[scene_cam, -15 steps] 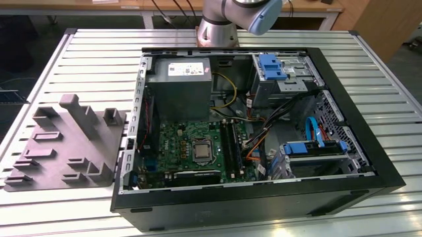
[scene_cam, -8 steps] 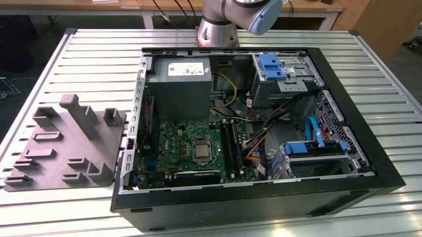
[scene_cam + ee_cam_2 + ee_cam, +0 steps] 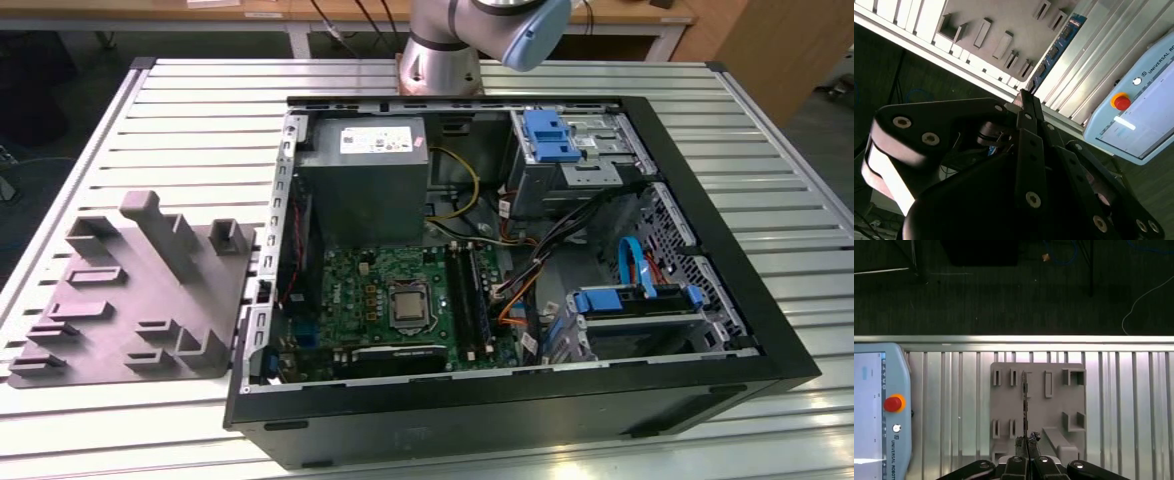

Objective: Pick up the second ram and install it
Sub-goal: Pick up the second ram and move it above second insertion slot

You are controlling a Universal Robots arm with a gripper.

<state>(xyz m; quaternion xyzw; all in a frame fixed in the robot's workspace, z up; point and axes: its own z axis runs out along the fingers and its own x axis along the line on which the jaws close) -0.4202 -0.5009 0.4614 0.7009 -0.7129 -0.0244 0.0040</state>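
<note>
The second ram (image 3: 1025, 400) is a slim dark strip seen edge-on in the first wrist view, running out from my fingertips over the grey slotted holder (image 3: 1054, 405) far below. In the second wrist view its dark-blue face with a row of chips (image 3: 1059, 45) extends from the finger tip. My gripper (image 3: 1027, 441) is shut on the strip's near end, high above the table. In the exterior view, the holder (image 3: 134, 290) stands on the slatted table to the left of the open computer case (image 3: 721, 330). The green motherboard (image 3: 380, 295) and its long black memory slots (image 3: 467, 290) lie inside.
A grey power-supply box (image 3: 363, 175) fills the case's back left. Blue drive brackets (image 3: 550, 135) and cables crowd its right side. The arm's base (image 3: 441, 60) stands behind the case. A light-blue pendant with a red button (image 3: 879, 410) lies on the table beside the holder. Dark floor lies beyond the table edge (image 3: 1014, 339).
</note>
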